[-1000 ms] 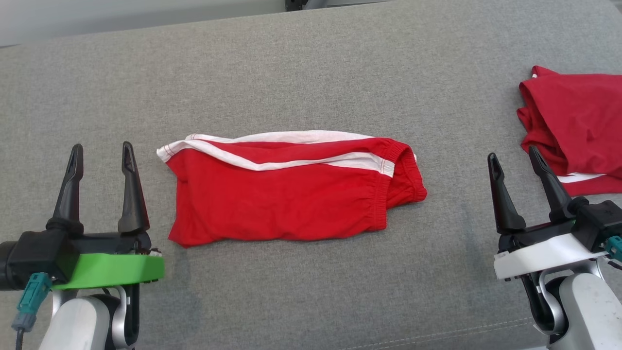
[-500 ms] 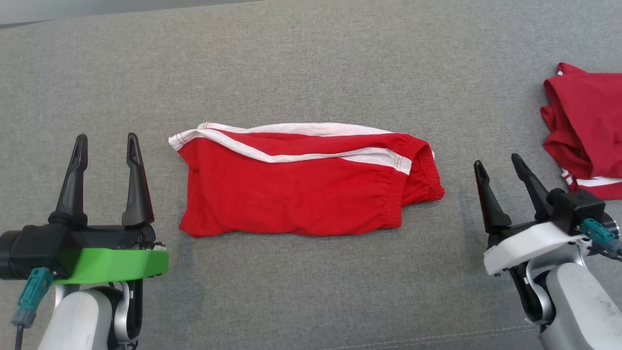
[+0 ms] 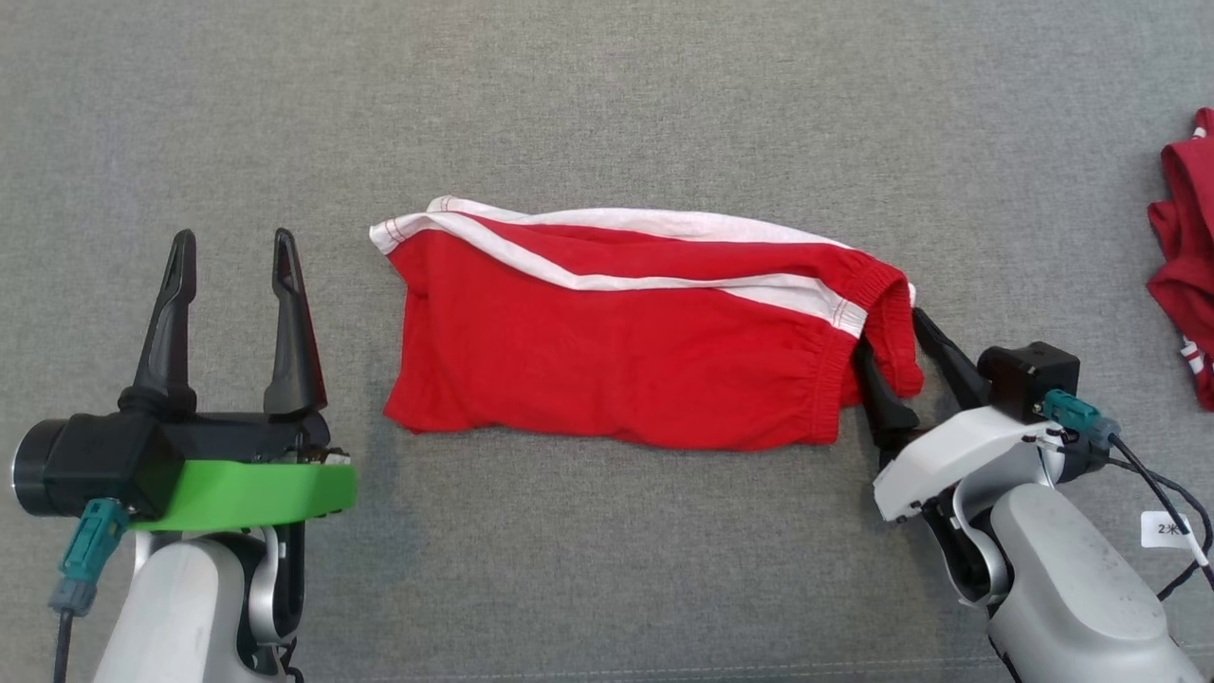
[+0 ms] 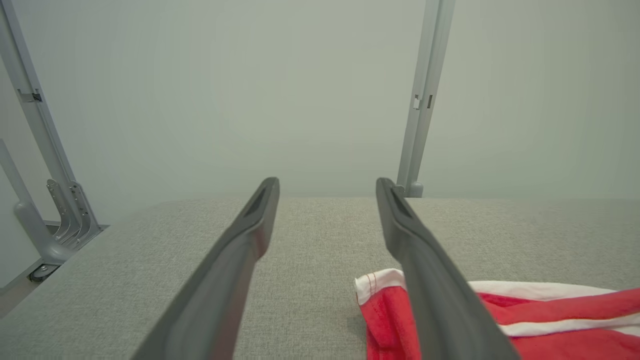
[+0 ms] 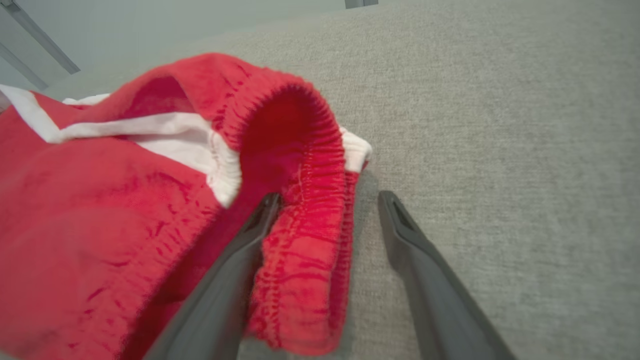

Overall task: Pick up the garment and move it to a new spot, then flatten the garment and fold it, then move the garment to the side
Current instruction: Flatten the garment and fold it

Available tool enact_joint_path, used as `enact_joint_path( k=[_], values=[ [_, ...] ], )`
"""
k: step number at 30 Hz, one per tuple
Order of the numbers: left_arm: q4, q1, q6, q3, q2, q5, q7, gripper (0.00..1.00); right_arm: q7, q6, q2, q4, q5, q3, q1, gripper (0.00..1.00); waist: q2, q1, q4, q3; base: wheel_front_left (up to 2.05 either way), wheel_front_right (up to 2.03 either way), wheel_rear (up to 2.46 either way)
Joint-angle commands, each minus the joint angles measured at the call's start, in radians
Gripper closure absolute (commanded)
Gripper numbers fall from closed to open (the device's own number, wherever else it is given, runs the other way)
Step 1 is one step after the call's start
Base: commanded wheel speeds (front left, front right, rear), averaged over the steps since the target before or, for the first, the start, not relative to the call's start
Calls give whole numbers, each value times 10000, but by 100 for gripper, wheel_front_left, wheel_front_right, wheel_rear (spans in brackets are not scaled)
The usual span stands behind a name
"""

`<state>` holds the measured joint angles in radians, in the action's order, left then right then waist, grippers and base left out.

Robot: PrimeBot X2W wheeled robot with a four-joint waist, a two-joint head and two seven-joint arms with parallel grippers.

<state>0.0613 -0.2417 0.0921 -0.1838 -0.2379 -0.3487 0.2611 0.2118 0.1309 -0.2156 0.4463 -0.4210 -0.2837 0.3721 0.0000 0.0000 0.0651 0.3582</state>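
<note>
The red garment (image 3: 616, 341) lies across the middle of the grey surface (image 3: 607, 104), its waistband (image 3: 877, 294) end to the right. The right gripper (image 3: 889, 334), fingers apart and not clamped, straddles that waistband's edge, one finger against the cloth and one over bare grey. The left gripper (image 3: 232, 237) stands spread just left of the garment's hem, clear of it; another red cloth (image 3: 1186, 237) lies at the right edge.

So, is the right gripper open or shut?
Open. The right gripper has its fingers apart, straddling the garment's elastic waistband.
</note>
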Motion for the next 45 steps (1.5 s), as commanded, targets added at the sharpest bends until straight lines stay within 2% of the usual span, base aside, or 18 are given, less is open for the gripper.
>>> enact_joint_path(
  k=[1,4,5,6,7,8,12,18,21,24,33,39,45],
  values=[
    [-32,-179,-69,11,81,141,34,0,-106,-5,63,253,-132,-98,175,0,0,0,122,152,0,0,0],
    [-124,-242,-174,61,215,185,34,0,-431,0,117,521,-569,-797,269,0,0,0,141,245,0,0,0],
    [-158,-266,-216,80,237,210,34,0,-464,1,97,540,-768,-926,278,56,0,0,139,262,0,0,0],
    [-179,-280,-240,95,276,238,34,0,-485,1,70,556,-930,-1040,318,83,0,0,132,278,0,0,0],
    [-179,-280,-240,95,276,238,34,0,-485,1,70,556,-930,-1040,318,83,0,0,132,278,0,0,0],
    [-207,-288,-280,109,310,260,34,0,-440,1,44,519,-1089,-1163,344,100,0,0,118,291,0,0,0],
    [-295,-289,-374,190,398,338,34,0,-296,-5,-232,356,-1797,-1243,330,100,0,0,-8,302,0,0,0],
    [-348,-266,-462,342,443,437,34,0,-383,-22,-1045,110,-3229,-662,103,100,0,0,-293,311,0,0,0],
    [-352,-273,-484,369,456,506,34,0,-599,-22,-1619,85,-3824,-421,-31,100,0,0,-428,305,0,0,0],
    [-378,-281,-505,395,433,534,34,0,-1082,-19,-1854,-182,-4501,-531,-81,100,0,0,-570,303,0,0,0],
    [-477,-283,-515,335,438,558,35,0,-3313,-2,-2364,-3226,-7660,-1071,-170,100,0,0,-833,246,0,0,0],
    [-538,-414,-583,118,510,576,35,0,-3751,-1,-2288,-4751,-8415,-1272,228,100,0,0,-699,277,0,0,0],
    [-707,-582,-729,-62,664,518,35,0,-4191,-2,-1685,-4609,-8332,-2113,1026,100,0,0,-233,382,0,0,0]
  ],
)
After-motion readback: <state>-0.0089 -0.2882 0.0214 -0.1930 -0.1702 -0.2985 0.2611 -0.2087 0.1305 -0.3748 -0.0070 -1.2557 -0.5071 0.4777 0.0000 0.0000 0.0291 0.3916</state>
